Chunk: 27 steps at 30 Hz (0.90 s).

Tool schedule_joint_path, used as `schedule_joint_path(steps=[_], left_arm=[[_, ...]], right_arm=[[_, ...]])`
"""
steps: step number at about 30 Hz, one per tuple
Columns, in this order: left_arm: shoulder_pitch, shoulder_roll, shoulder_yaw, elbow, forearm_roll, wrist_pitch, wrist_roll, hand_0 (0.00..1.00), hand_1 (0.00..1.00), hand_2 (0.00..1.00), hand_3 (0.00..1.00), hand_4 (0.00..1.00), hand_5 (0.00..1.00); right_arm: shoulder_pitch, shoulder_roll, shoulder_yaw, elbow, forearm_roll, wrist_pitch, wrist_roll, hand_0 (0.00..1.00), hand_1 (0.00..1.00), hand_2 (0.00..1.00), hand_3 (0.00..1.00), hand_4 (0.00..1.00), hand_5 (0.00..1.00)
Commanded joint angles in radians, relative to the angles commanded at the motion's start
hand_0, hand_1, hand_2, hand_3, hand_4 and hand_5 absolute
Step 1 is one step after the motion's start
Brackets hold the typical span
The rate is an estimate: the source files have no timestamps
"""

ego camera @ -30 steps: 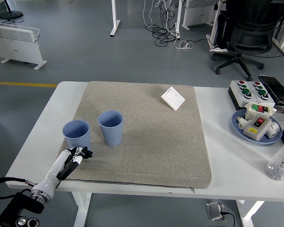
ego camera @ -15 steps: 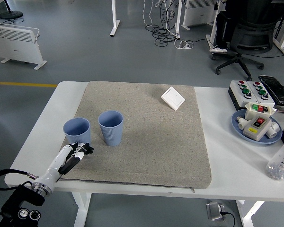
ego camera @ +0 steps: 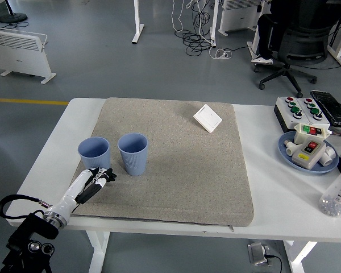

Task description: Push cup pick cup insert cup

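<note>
- Here, two blue cups are seen upright on a grey mat (ego camera: 176,165) covering the white tabletop (ego camera: 273,210).
- The left cup (ego camera: 94,153) is set near the mat's left edge; the right cup (ego camera: 133,153) is placed just beside it, apart.
- The left robot hand (ego camera: 100,175) is held just near of the left cup, fingers loosely extended, nothing gripped; contact cannot be told.

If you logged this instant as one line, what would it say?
left hand: fingers relaxed, holding nothing, just below left blue cup | right blue cup: upright beside it, apart | both on grey mat | right hand: unseen
</note>
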Motion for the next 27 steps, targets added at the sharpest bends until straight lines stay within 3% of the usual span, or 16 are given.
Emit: schedule_joint_path(steps=[13,27], left_arm=[[-0.081,0.034,0.039,0.096,-0.013,0.01,-0.026,0.779,0.689,0.663,0.606,0.593,0.998],[-0.156,0.048,0.045,0.191,-0.008,0.021,-0.042,0.789,0.696,0.68,0.611,0.586,0.998]], right_arm=[[0.008,0.0,-0.003,0.0,0.002,0.0,0.001,0.756,0.628,0.649,0.559,0.085,0.468],[0.009,0.001,-0.005,0.0,0.002,0.0,-0.001,0.756,0.628,0.649,0.559,0.084,0.466]])
